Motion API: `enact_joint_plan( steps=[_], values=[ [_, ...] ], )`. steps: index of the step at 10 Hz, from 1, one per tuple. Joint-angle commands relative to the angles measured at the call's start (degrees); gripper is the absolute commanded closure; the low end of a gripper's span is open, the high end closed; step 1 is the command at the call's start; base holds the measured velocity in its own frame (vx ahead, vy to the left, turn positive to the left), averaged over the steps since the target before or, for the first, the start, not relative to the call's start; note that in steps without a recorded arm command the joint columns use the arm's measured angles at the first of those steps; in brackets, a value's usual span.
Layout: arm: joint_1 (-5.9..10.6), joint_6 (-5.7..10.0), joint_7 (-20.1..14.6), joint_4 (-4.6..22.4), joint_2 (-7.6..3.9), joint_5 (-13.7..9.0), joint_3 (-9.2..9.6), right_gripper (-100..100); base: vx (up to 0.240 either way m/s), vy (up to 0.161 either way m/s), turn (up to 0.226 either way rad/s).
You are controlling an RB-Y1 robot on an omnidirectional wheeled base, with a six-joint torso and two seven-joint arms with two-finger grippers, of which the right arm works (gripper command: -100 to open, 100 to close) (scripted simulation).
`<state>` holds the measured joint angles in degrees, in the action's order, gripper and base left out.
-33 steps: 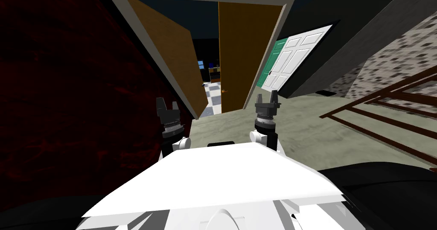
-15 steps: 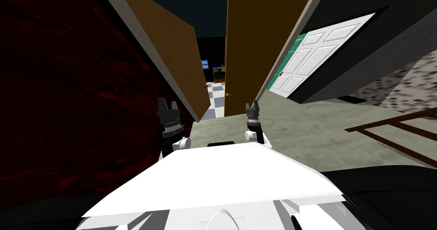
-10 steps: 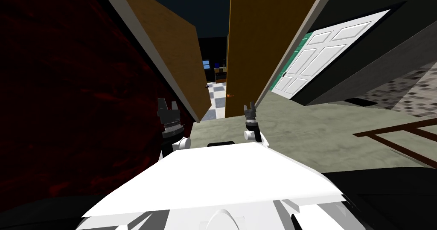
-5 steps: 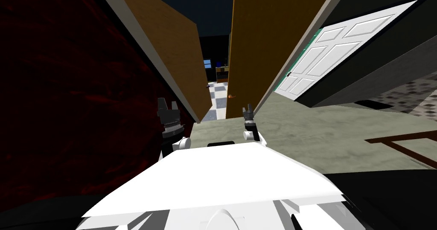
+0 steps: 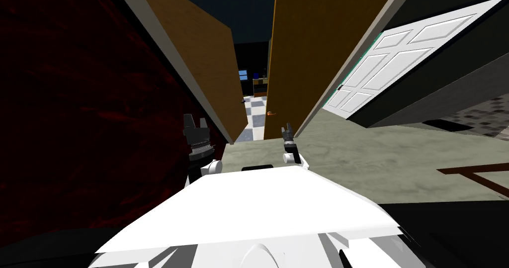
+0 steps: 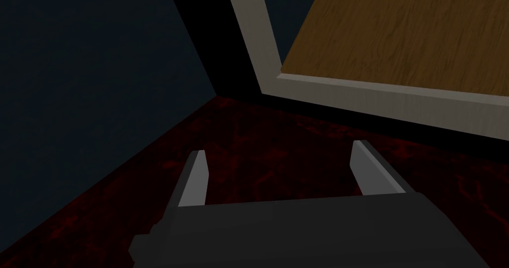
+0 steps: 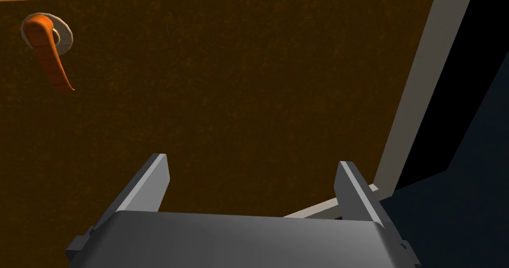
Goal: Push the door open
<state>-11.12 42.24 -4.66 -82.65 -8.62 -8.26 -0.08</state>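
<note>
your right gripper (image 5: 287, 129) is raised in front of the orange-brown door (image 5: 308, 56). fingers spread, nothing between them. in the right wrist view the gripper (image 7: 253, 165) points square at the door (image 7: 223, 81) face. can't tell whether the tips touch the panel or sit just off it.

the orange lever handle (image 7: 49, 56) on its pale round plate is off to one side of the gripper, and the grey door frame (image 7: 422, 81) is on the other side. the head view agrees: the handle (image 5: 271, 114) is near the door's free edge, the frame (image 5: 343, 66) runs along the other edge, and the gripper is low between them.

the door is ajar. there's a narrow gap between it and a second, lighter wood-grain leaf (image 5: 199, 56) to the left, with checkered floor (image 5: 256, 116) showing through it.

your left gripper (image 5: 195, 123) is held up beside the dark red wall (image 5: 74, 106), also spread and empty. in the left wrist view the gripper (image 6: 278, 153) faces that red wall (image 6: 273, 135), with the lighter leaf (image 6: 407, 31) and its grey trim just past it.

a white panelled door (image 5: 397, 56) is off to your right, and there's grey-green floor (image 5: 373, 150) underfoot.
</note>
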Motion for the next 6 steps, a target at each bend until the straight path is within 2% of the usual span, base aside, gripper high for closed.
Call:
enact_joint_plan(
  steps=[1, 2, 3, 4, 6],
  values=[
    [1.19, 0.32, -0.1, 2.9, -0.42, -0.3, 0.10, -100, 0.098, -0.021, 0.061],
    [1.19, 0.32, -0.1, 3.2, -0.42, -0.3, 0.10, -100, 0.072, -0.028, 0.021],
    [1.88, 0.55, -0.1, 5.2, -0.66, -0.5, 0.17, -100, 0.056, -0.019, 0.033],
    [1.88, 0.55, -0.1, 5.2, -0.66, -0.5, 0.17, -100, 0.039, -0.010, 0.022],
    [3.26, 1.00, -0.2, 8.6, -1.13, -0.8, 0.32, -100, 0.055, -0.007, 0.052]
  ],
)
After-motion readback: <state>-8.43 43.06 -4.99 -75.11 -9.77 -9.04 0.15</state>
